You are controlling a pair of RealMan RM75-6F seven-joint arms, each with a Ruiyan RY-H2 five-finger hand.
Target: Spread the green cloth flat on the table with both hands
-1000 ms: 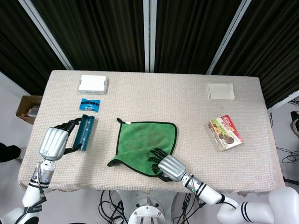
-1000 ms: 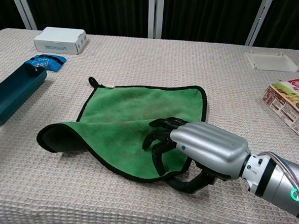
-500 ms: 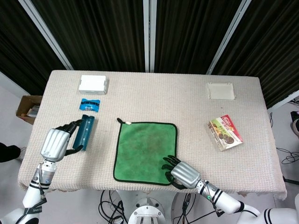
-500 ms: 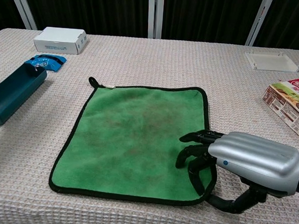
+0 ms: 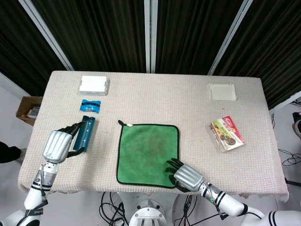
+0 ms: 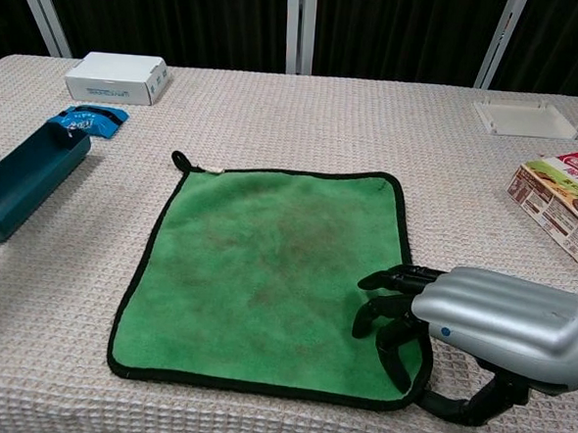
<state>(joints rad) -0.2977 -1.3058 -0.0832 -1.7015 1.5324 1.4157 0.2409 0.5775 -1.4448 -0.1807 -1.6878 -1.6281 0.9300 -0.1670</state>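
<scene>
The green cloth [image 5: 148,148] [image 6: 266,274] lies flat at the middle front of the table, its black border showing all round and a small loop at its far left corner. My right hand [image 5: 187,176] [image 6: 488,327] is at the cloth's near right corner. Its dark fingers [image 6: 392,303] curl down onto the cloth and its thumb lies along the corner's edge, so it grips that corner. My left hand [image 5: 57,145] hangs well left of the cloth beside a teal box [image 5: 85,133], fingers apart and holding nothing. The chest view does not show it.
The teal box [image 6: 26,181], a blue packet [image 5: 90,105] [image 6: 87,119] and a white box [image 5: 94,84] [image 6: 116,76] sit at the left. A white tray [image 5: 222,91] [image 6: 524,117] and a cookie box [image 5: 226,133] [image 6: 565,199] sit at the right.
The cloth went from folded over to flat. My right hand drew its near right corner toward the front edge and a little right. The left hand barely moved.
</scene>
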